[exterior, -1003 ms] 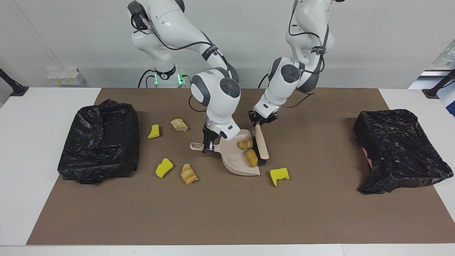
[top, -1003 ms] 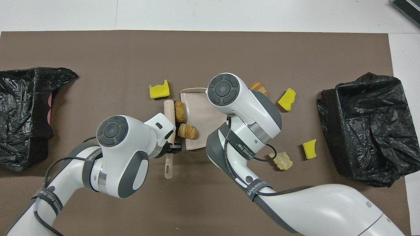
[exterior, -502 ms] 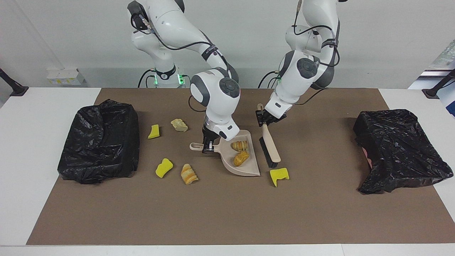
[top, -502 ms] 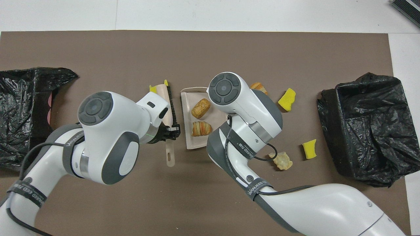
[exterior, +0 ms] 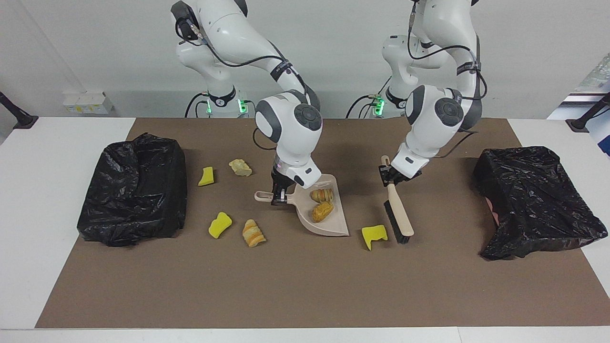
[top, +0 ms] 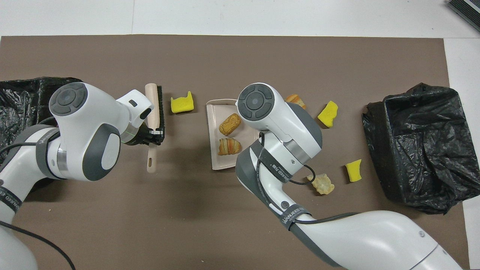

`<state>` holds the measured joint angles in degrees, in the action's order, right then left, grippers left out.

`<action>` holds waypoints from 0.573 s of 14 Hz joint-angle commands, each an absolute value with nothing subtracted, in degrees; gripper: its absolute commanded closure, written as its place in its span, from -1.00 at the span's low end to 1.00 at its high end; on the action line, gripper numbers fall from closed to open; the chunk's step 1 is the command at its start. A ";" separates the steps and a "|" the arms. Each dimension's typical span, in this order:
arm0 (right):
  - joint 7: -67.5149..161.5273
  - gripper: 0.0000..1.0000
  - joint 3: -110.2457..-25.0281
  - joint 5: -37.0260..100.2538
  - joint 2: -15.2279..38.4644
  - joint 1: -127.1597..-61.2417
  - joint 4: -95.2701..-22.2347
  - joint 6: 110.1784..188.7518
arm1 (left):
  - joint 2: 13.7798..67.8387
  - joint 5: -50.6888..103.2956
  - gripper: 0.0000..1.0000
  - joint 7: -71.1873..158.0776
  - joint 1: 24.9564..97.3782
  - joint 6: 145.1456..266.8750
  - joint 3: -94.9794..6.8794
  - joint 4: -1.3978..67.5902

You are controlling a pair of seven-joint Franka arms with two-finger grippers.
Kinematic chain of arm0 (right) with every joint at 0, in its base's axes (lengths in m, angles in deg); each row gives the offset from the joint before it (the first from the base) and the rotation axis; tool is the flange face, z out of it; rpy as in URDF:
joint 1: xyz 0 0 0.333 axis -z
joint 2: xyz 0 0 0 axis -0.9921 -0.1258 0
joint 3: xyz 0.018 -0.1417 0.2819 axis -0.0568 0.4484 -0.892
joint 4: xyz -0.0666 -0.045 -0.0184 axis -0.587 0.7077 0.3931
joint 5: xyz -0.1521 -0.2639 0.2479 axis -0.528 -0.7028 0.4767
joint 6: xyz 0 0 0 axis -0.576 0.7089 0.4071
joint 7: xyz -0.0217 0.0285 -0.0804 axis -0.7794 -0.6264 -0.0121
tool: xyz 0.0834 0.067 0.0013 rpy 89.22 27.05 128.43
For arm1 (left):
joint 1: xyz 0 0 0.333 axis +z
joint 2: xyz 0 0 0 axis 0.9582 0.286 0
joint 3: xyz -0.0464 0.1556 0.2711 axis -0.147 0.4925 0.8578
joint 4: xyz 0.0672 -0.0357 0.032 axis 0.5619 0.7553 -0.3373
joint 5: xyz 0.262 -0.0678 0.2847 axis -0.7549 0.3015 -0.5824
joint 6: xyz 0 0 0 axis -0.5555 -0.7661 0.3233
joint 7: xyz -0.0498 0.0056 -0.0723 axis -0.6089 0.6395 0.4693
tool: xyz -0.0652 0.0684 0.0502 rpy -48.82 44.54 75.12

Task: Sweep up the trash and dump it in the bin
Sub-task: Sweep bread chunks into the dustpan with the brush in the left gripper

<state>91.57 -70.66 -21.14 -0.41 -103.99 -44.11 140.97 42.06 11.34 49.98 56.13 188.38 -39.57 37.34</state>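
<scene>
Brown mat point(exterior: 305, 286): 2 pastries point(exterior: 322, 204) apparently inside dustpan point(exterior: 329, 227).

White table point(exterior: 57, 295) w/ a brown mat point(exterior: 305, 286) over most of it. Plain pale wall point(exterior: 95, 47), evenly lit. Small white box point(exterior: 88, 102) w/ yellow marks at the wall, poss. a socket strip. Dark stands at both table ends point(exterior: 19, 116).
</scene>
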 commanded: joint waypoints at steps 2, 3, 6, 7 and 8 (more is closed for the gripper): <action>87.88 1.00 -71.25 -21.56 -0.64 -103.69 -43.86 141.20 | 44.29 10.40 1.00 53.79 56.34 185.06 -40.41 34.46; 87.79 1.00 -71.25 -21.56 -0.64 -103.69 -43.94 141.20 | 44.02 10.40 1.00 55.44 56.16 184.18 -40.76 34.73; 87.35 1.00 -71.25 -21.39 -0.64 -103.61 -44.03 141.29 | 43.23 10.57 1.00 57.30 52.82 182.85 -40.93 35.52; 87.35 1.00 -71.25 -21.39 -0.64 -103.69 -44.03 141.29 | 42.97 10.57 1.00 57.83 50.64 182.85 -40.85 35.52; 87.00 1.00 -71.25 -21.39 -0.64 -103.69 -44.03 141.29 | 42.88 10.57 1.00 57.75 48.27 182.94 -40.85 35.61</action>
<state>88.97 -70.68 -21.14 -0.56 -104.13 -44.12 140.97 43.87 11.30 57.05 52.50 184.47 -41.59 35.96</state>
